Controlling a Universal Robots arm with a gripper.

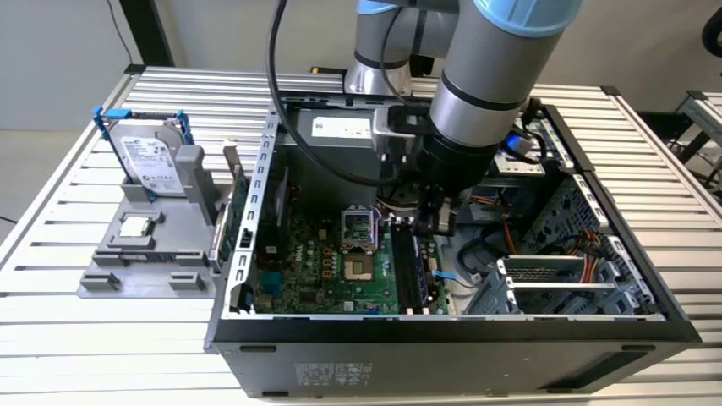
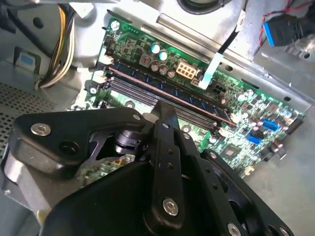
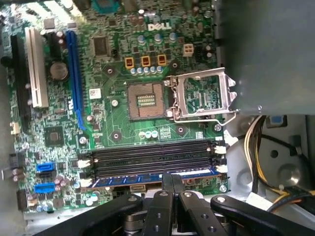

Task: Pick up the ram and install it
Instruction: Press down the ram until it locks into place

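The ram [image 3: 147,178] is a thin bluish stick lying in the motherboard's black slot nearest my gripper; the other black slots [image 3: 152,156] beside it hold nothing. In the second wrist view the ram [image 2: 147,81] runs along the slot row on the green motherboard [image 2: 256,108]. My gripper [image 3: 172,181] is shut, its two black fingertips pressed together right over the middle of the ram's top edge. The fingers meet along the stick's length, not across it. In the exterior view the gripper [image 1: 434,227] reaches down into the open computer case [image 1: 451,338], over the slots [image 1: 412,262].
An open silver processor socket [image 3: 202,96] lies beside the slots. Yellow and black cables [image 3: 256,147] bunch near the slot ends. Outside the case, a grey holder [image 1: 147,271] carries a silver hard drive in a blue frame [image 1: 152,156] and a small square chip [image 1: 135,227].
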